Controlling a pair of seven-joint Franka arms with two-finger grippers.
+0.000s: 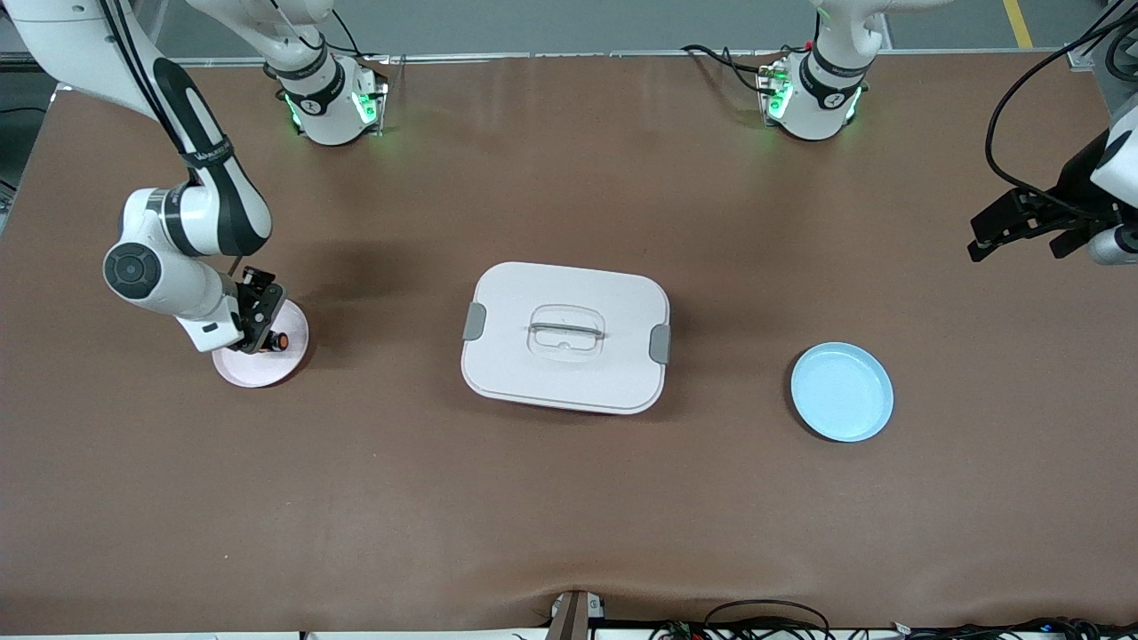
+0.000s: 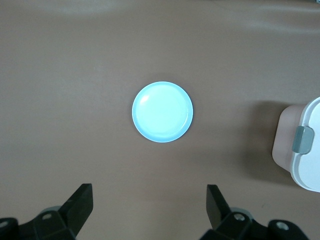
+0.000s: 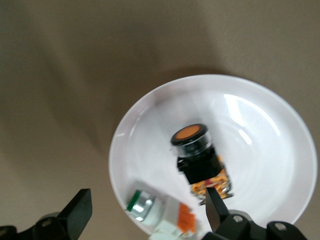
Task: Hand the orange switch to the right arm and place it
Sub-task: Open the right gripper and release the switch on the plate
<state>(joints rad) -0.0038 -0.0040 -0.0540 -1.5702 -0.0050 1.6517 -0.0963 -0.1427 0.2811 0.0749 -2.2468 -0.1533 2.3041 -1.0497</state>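
Orange switch point(image 3: 199, 156) on pink plate point(image 3: 260, 150), beside open right tool point(image 3: 145, 212)

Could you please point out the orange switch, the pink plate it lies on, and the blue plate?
orange switch point(image 3: 189, 134): right wrist view, on its round orange button.
pink plate point(image 1: 267, 372): front view, on its bare rim.
blue plate point(image 2: 162, 112): left wrist view, on its centre.

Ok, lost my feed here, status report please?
Right gripper open, low over the pink plate. Orange switch lies on it beside a silver switch, not gripped. Left gripper open, waiting above the blue plate.
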